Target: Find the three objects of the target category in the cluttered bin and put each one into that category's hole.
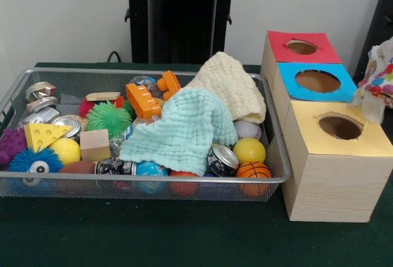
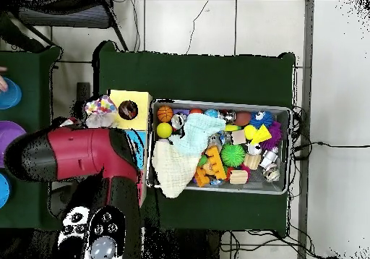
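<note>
A green table (image 1: 184,242) was seen carrying everything. From overhead, the red and black arm (image 2: 79,155) was seen reaching over the side of the boxes away from the bin. The wire bin (image 1: 80,70) was set at the left of the front view and was filled with clutter. At its right, three wooden boxes stood in a row touching one another. The red hole (image 1: 301,46) was farthest, the blue hole (image 1: 317,81) in the middle and the yellow hole (image 1: 339,127) nearest.

A mint cloth (image 1: 184,129) was draped over the middle of the clutter. A cream cloth (image 1: 236,86) was heaped behind it toward the far right corner.

One spotted wrapper (image 1: 381,73) was seen in the air at the right edge, raised above the box tops, just right of the blue and yellow holes. No other such wrapper could be made out in the bin.

The gripper was closed on the wrapper.

Among the clutter, orange blocks (image 1: 142,99), a green spiky ball (image 1: 108,118), a cheese wedge (image 1: 44,135), a wooden cube (image 1: 94,144), a yellow ball (image 1: 249,150) and a small basketball (image 1: 253,170) were seen.
</note>
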Robot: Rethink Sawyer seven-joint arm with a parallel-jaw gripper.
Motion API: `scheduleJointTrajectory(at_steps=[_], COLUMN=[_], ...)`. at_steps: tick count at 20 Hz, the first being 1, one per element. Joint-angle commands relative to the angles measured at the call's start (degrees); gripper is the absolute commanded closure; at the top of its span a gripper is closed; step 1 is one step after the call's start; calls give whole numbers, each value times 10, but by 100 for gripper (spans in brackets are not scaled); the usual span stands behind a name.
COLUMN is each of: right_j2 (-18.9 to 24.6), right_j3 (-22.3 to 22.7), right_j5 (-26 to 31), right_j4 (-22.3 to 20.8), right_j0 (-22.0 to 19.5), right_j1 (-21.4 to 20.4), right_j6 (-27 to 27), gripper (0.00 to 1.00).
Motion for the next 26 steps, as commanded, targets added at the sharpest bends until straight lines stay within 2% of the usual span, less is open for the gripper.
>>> scheduleJointTrajectory(at_steps=[1,4,8,12,17,22,26], right_j2=[-35,-36,-23,-24,-8,35,67], right_j3=[-50,-61,-43,-48,-42,-14,7], right_j5=[97,102,62,64,28,-35,-53], right_j4=[33,42,62,73,96,121,136], right_j0=[8,8,-4,-2,-4,-37,-61], right_j1=[22,27,40,47,66,86,90], right_j6=[170,160,136,134,122,64,35], gripper=[100,100,100,100,100,100,100])
